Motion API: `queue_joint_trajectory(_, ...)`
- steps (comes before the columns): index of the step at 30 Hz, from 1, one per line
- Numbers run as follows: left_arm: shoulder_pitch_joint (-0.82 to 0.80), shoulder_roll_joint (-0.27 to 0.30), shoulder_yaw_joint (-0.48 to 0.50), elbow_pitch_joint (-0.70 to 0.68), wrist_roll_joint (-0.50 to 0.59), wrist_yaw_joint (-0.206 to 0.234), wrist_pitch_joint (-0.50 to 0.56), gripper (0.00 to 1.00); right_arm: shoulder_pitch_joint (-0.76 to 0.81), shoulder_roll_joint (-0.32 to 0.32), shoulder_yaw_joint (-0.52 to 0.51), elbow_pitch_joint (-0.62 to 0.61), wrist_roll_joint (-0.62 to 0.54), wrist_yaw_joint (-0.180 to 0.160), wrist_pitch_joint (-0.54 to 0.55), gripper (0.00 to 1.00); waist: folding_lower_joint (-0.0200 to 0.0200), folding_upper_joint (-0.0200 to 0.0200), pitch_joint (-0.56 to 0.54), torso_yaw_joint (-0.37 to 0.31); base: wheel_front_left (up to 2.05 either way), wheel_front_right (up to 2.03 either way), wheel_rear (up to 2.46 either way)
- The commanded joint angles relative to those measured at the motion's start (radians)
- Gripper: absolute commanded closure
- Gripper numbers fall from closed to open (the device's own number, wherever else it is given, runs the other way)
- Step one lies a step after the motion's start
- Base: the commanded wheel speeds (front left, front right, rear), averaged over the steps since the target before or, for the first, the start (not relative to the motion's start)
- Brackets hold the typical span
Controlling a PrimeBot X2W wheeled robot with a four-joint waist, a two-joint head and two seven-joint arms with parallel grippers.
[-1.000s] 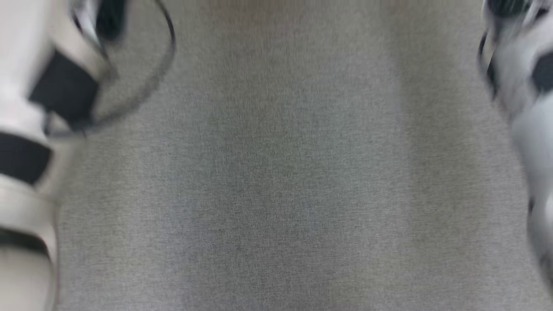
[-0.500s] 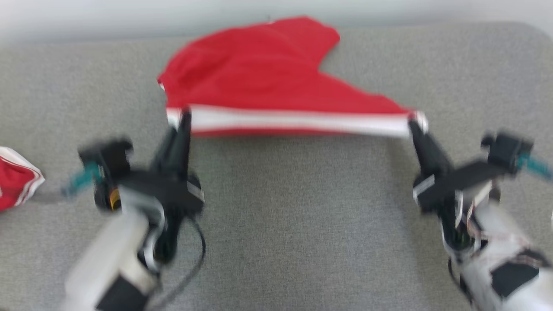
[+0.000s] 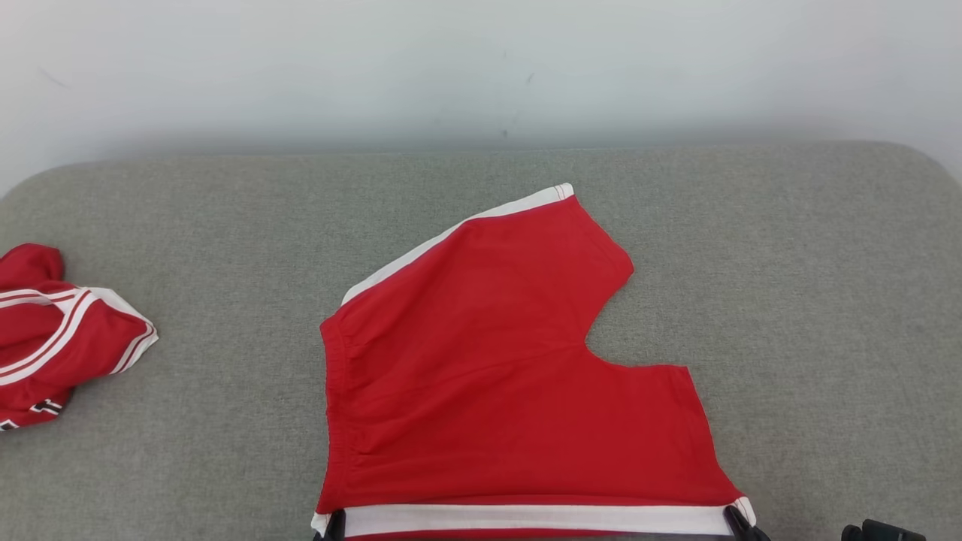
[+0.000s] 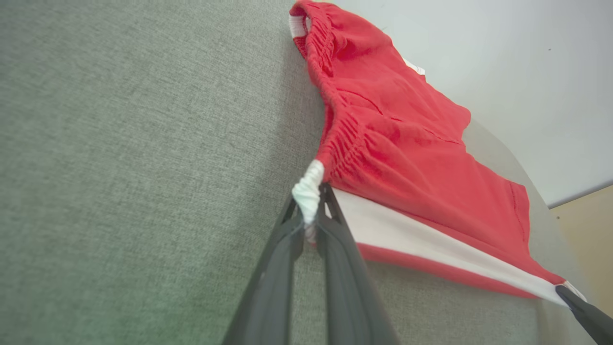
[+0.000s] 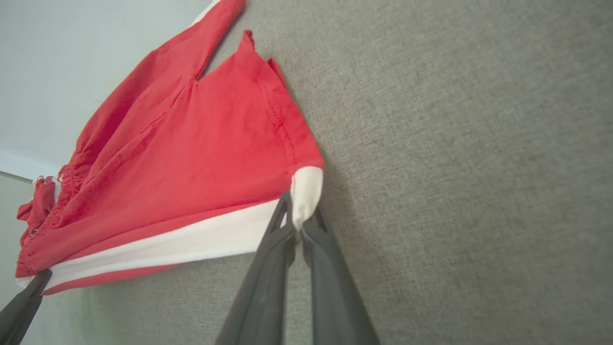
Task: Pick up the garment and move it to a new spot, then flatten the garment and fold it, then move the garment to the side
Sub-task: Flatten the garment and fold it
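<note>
The garment (image 3: 481, 376) is a pair of red shorts with white side stripes, spread on the grey padded surface (image 3: 789, 263). Its near striped edge is stretched taut between my two grippers at the bottom of the head view. My left gripper (image 3: 334, 522) is shut on the waistband corner, which bunches white at its tips (image 4: 310, 211). My right gripper (image 3: 735, 518) is shut on the leg-hem corner (image 5: 297, 215). The far leg lies angled towards the wall. The garment (image 4: 397, 139) drapes away from the left fingers, and the garment (image 5: 191, 158) likewise from the right fingers.
A second crumpled red garment with white stripes (image 3: 60, 330) lies at the left edge of the surface. A white wall (image 3: 481, 68) stands behind the surface's far edge, whose corners are rounded. Bare grey surface lies to the right of the shorts and behind them.
The head camera has swung, shifting the whole picture from blurred bare surface to the garment. Both grippers stay shut on the striped edge, and the shorts now lie spread flatter.
</note>
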Motion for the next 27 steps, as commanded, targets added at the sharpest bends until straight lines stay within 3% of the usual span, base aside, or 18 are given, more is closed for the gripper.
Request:
queue_joint_trajectory(1, 0.015, 0.005, 0.018, 0.005, 0.011, 0.004, -0.007, 1.00, 0.012, -0.001, -0.028, -0.014, -0.014, -0.005, 0.005, 1.00, 0.0001, 0.0002, -0.001, 0.002, 0.00, 0.00, 0.00)
queue_joint_trajectory(9, -0.029, -0.029, 0.048, -0.018, 0.050, -0.028, -0.006, 1.00, -0.014, 0.072, -0.117, -0.172, -0.088, -0.004, 0.089, 1.00, 0.0001, 0.0002, -0.007, 0.005, 0.00, 0.00, 0.00)
queue_joint_trajectory(14, -0.102, -0.037, 0.066, -0.024, 0.059, -0.049, -0.005, 1.00, -0.120, 0.092, -0.160, -0.197, -0.103, -0.004, 0.151, 1.00, 0.0001, 0.0002, 0.003, 0.010, 0.00, 0.00, 0.00)
queue_joint_trajectory(21, -0.271, -0.056, 0.065, 0.038, 0.043, -0.076, 0.033, 1.00, -0.383, 0.080, -0.134, -0.089, -0.164, -0.004, 0.206, 1.00, 0.0001, 0.0002, 0.051, 0.040, 0.00, 0.00, 0.00)
queue_joint_trajectory(27, -0.429, -0.092, 0.064, 0.146, 0.024, -0.097, 0.052, 1.00, -0.619, 0.074, -0.117, 0.100, -0.207, -0.004, 0.220, 1.00, 0.0001, 0.0002, 0.104, 0.087, 0.00, 0.00, 0.00)
